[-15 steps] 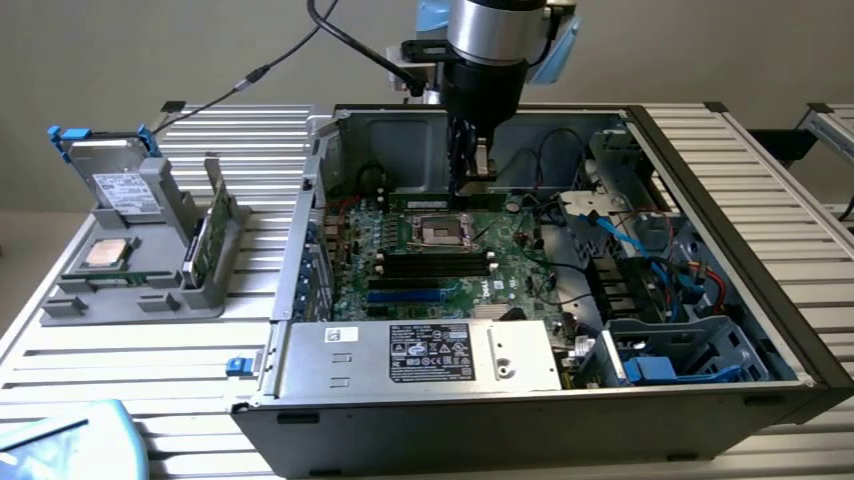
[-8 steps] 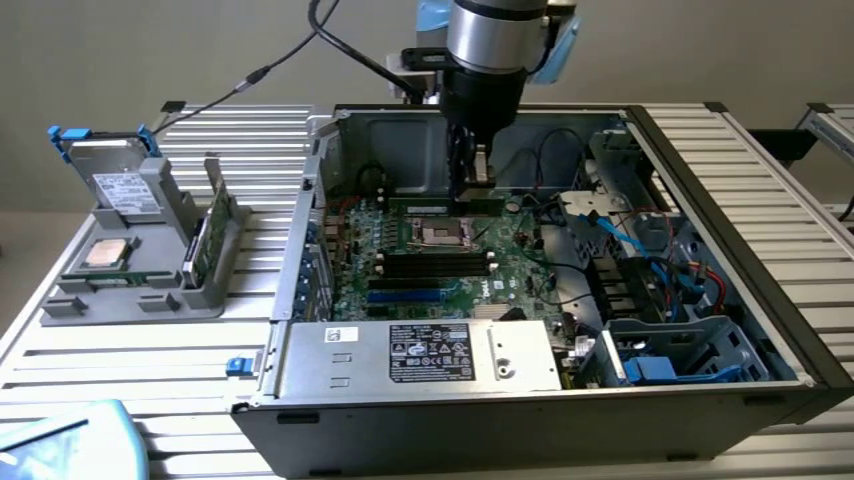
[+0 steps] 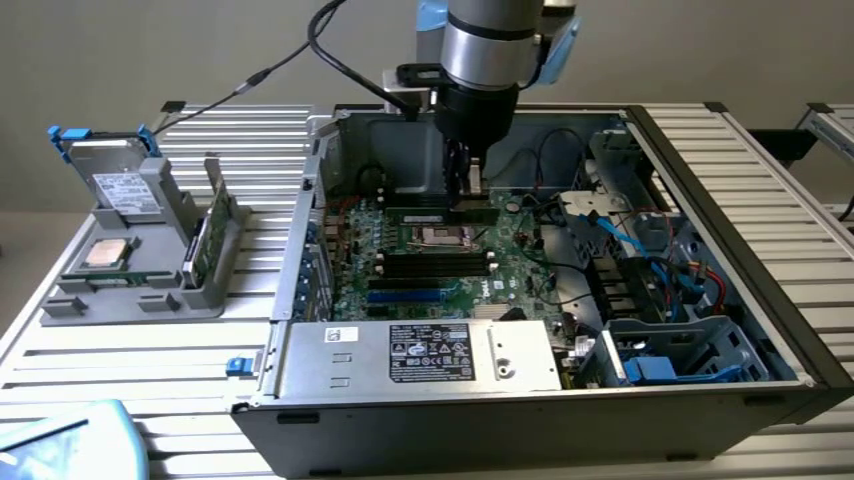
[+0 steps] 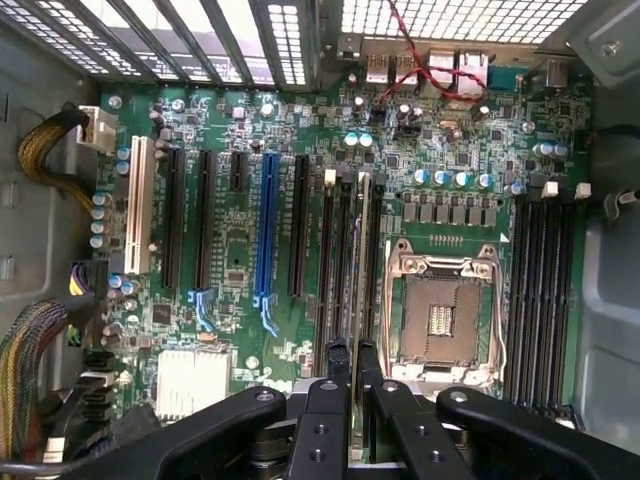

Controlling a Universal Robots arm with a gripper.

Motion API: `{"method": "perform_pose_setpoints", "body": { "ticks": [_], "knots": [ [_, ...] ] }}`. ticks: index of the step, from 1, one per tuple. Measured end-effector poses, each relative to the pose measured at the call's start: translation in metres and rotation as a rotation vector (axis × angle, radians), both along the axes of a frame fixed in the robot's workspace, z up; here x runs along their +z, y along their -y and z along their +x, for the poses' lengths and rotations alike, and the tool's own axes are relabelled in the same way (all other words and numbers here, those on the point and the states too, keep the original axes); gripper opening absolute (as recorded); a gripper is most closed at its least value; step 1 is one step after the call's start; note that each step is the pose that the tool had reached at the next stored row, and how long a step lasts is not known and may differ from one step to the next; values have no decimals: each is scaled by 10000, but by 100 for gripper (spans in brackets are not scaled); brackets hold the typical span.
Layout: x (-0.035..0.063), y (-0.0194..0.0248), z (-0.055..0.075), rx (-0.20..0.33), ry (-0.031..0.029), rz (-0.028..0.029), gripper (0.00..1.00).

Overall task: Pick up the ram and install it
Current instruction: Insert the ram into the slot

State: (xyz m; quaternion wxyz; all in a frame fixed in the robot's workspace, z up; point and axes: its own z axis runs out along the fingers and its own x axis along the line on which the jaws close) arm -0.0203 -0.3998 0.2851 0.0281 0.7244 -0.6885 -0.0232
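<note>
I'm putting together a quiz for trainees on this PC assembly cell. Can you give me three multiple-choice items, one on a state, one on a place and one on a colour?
1. The gripper is: A shut on the thin dark-green ram stick; B open and empty; C shut on a cable.
2. Where is the square silver processor chip? A in the motherboard socket; B on the grey plastic holder outside the open computer case; C in the gripper.
3. What colour is the long slot between the black expansion slots? A red; B yellow; C blue.
Key: 1 A, the stick stands edge-on between its fingers; 2 B, it lies on the holder; 3 C, its plastic is blue.
</note>
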Motion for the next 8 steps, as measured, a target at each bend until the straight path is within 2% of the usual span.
{"method": "perform_pose_setpoints", "body": {
  "ticks": [8],
  "knots": [
    [-146,0,-4,0,0,0,14]
  ]
}}
